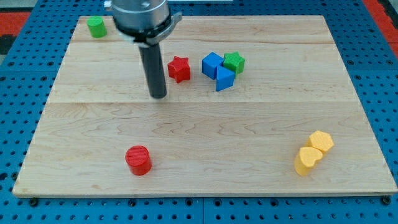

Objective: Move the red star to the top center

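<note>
My tip [158, 95], a bare rod holding nothing, rests on the board just left of and slightly below the red star [179, 68] in the upper middle of the frame, so the approach seems in hand and next comes a short upward push

wooden board [205, 162] — pale planks | blue pegboard [385, 93] surround — even light

Wooden board [205, 162], red star [179, 68], scattered blocks (eight total)
</note>
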Action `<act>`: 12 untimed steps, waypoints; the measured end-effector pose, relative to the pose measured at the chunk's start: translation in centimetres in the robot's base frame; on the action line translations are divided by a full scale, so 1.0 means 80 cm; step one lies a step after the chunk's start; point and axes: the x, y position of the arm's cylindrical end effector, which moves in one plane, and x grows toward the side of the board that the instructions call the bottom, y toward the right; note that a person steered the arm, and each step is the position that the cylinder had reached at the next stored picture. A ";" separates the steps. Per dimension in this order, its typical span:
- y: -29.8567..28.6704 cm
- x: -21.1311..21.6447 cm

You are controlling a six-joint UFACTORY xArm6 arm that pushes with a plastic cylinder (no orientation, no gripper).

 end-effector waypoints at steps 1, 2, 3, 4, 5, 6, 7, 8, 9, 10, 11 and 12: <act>0.034 -0.068; 0.023 -0.030; 0.077 -0.033; 0.137 -0.065; 0.086 -0.115; 0.096 -0.099; 0.029 -0.134; 0.023 -0.135; 0.070 -0.169; 0.069 -0.163; 0.074 -0.161; 0.079 -0.161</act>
